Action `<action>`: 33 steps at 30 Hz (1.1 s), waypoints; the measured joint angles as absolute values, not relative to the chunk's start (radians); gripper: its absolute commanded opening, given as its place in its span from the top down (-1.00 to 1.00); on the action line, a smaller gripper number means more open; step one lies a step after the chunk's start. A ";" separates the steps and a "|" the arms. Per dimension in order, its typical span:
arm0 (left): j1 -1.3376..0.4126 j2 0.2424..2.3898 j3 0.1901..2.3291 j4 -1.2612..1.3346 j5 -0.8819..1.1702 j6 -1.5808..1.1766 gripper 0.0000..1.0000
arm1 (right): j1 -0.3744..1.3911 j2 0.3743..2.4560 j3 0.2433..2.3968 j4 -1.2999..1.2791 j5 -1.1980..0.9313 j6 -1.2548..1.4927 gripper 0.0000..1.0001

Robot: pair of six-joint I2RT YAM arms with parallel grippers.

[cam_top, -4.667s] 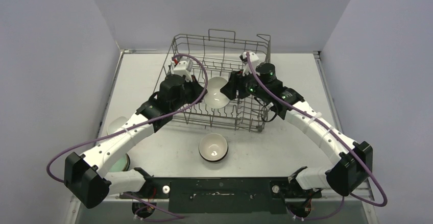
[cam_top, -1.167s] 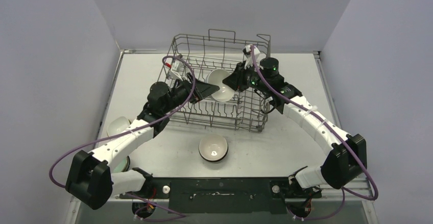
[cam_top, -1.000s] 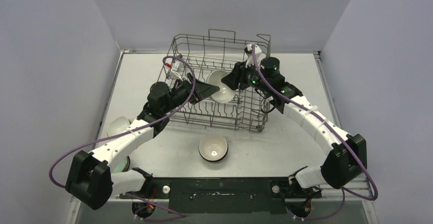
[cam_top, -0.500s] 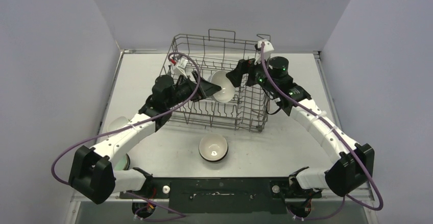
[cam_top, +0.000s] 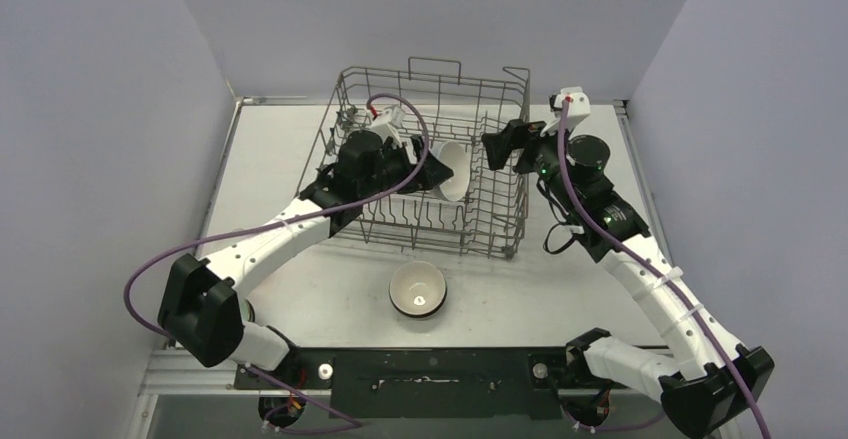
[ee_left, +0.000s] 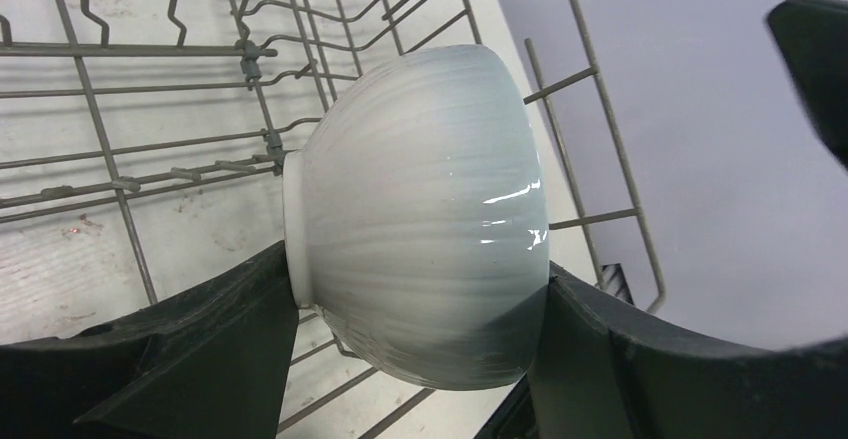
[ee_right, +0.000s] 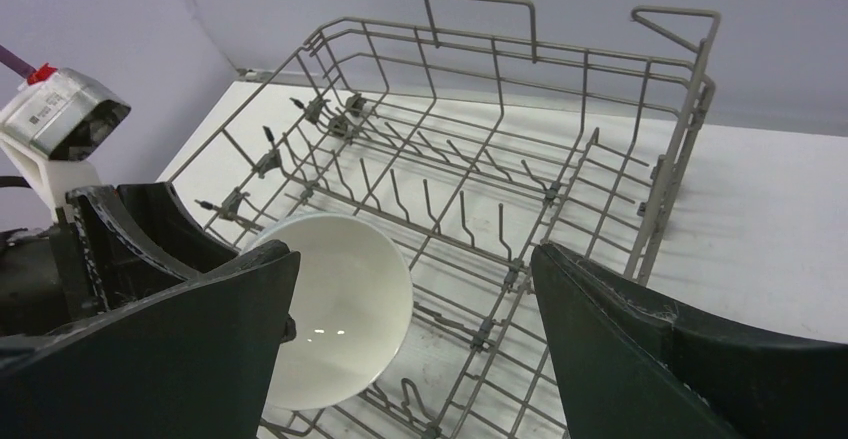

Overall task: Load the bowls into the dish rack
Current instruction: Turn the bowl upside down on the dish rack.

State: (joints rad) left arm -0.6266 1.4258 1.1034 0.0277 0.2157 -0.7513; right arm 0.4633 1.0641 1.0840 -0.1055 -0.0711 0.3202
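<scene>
standing by the tabletop (cam_top: 560,279), i take in the dish rack (cam_top: 420,221) first, sitting a little askew toward the far side, its rows of upright tines all bare as far as i can see. both arms reach over it, though the right one has just pulled away: half a second ago its fingers were at the rim of the pale bowl (cam_top: 455,171), and now the right pincer (cam_top: 503,146) hangs back over the rack's right wall, splayed wide with nothing between its fingers. the hand-over looks finished. the left pincer (cam_top: 425,169) alone has the pale bowl, clamped across it from the foot side to the rim side, and has carried it further in over the rack's middle. the pale bowl is tipped on its side, mouth toward the right, above the rack floor; i can't tell whether it touches any wire yet. my guess is the next step is to lower it between two tines so it stands on edge, then let go. a second bowl (cam_top: 417,289) waits mouth-up on the tabletop, just in front of the rack, still to be loaded.
</scene>
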 measured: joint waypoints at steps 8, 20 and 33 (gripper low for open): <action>-0.687 1.499 1.196 -0.117 0.074 -0.669 0.40 | 0.463 1.049 1.080 -0.111 -0.027 0.297 -0.80; -0.756 1.600 1.333 -0.290 -0.128 -0.573 0.40 | 0.458 1.049 1.068 -0.117 -0.021 0.289 -0.80; -0.857 1.759 1.560 -0.492 -0.344 -0.476 0.38 | 0.457 1.049 1.064 -0.126 -0.019 0.278 -0.80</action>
